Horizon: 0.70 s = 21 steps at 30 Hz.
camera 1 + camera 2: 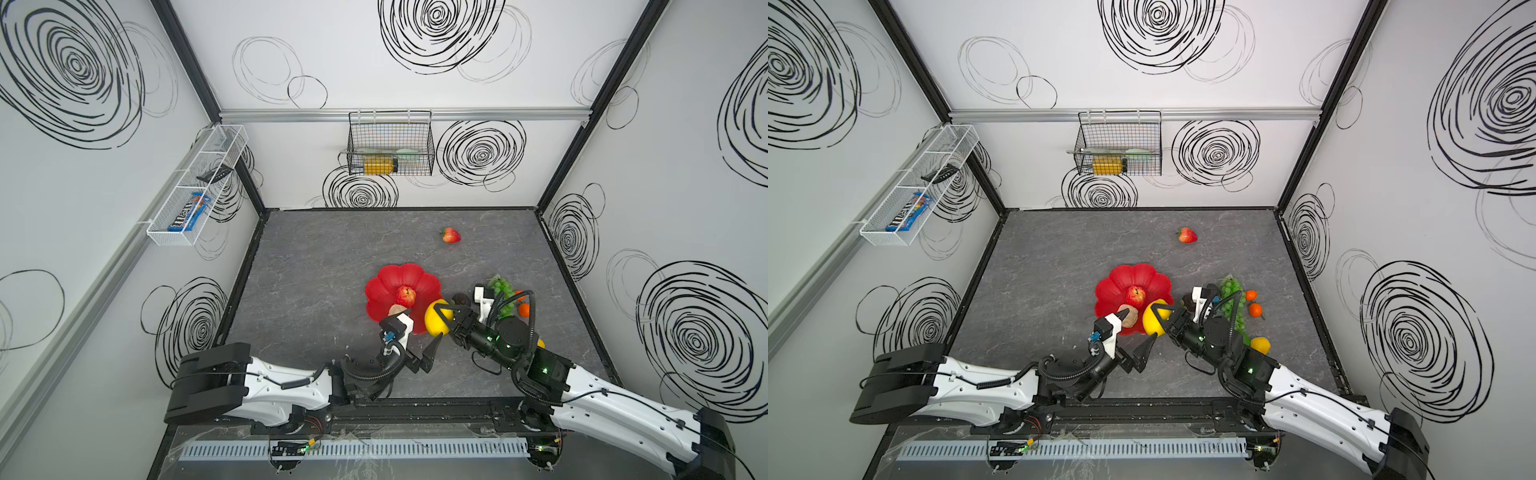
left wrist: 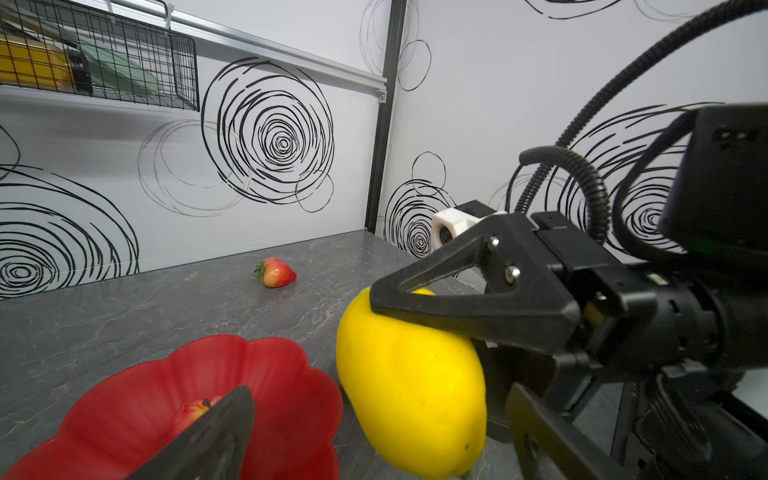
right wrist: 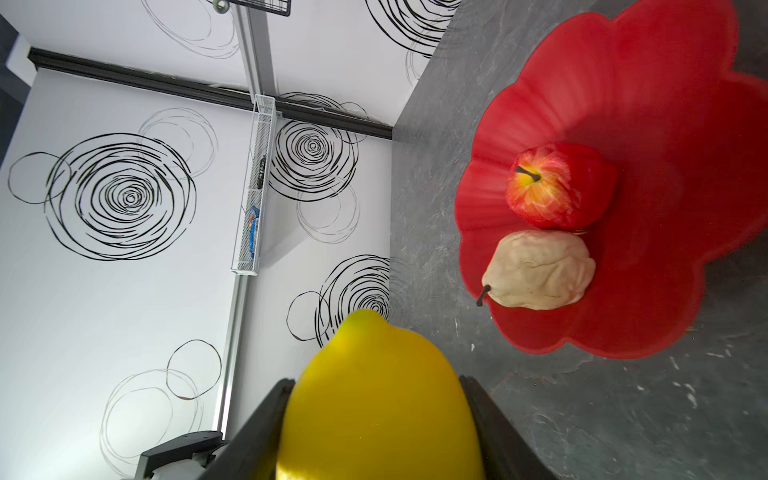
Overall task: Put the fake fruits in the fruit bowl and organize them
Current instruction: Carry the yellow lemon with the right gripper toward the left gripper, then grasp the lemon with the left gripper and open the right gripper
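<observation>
The red fruit bowl (image 1: 384,282) (image 1: 1117,280) sits near the middle of the gray worktop (image 1: 324,266), a bit closer to the front edge. Two fruits lie inside it. The red apple (image 1: 1136,296) (image 3: 557,185) is in the middle. The beige pear (image 1: 1128,316) (image 3: 540,270) lies right next to it, on the side toward the front edge.

The right claw (image 1: 1156,322) is gripping a big yellow lemon (image 1: 436,318) (image 2: 411,386), with one black finger on each side. The lemon is just beside the bowl's rim, on the side toward the right edge. I cannot tell if it is over the rim.

The left claw (image 1: 1138,327) is wide open and holds nothing. One finger is over the bowl close to the pear. The other finger is over the worktop, nearer the front edge.

A strawberry (image 1: 451,235) (image 2: 276,272) lies alone toward the back edge, well apart from the bowl. Near the right edge are green grapes (image 1: 1231,291) and two small oranges (image 1: 1251,295), partly hidden by the right arm. A second lemon (image 1: 1260,345) peeks out beside that arm. A dark fruit (image 1: 460,298) lies between the bowl and the grapes.

A black wire basket (image 1: 390,143) with a yellow bottle (image 1: 377,165) hangs on the back wall. A white mesh tray (image 1: 195,187) hangs on the left wall.
</observation>
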Motion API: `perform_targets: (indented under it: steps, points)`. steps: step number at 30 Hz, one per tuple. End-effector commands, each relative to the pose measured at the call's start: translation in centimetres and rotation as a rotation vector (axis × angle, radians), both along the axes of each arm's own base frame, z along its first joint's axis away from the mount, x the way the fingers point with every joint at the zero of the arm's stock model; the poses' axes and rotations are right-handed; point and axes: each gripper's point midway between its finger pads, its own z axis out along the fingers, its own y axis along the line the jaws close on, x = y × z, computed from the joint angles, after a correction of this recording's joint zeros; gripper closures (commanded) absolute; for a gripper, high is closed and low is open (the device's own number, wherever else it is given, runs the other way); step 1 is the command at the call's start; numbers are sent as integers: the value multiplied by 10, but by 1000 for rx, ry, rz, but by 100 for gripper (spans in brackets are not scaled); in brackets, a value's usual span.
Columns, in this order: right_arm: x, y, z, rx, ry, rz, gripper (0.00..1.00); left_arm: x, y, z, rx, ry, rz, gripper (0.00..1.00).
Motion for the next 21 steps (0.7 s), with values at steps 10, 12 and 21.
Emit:
perform_targets:
  steps: [10, 12, 21]
  points:
    - [0, 12, 20, 87, -27, -15, 44, -1, -17, 15, -143, 41, -37, 2]
    - [-2, 14, 20, 88, -26, -11, 44, 1, -18, 14, -142, 42, -32, 1]
    - [-5, 22, 22, 87, -29, 4, 44, 12, -19, 7, -162, 89, -23, 13]
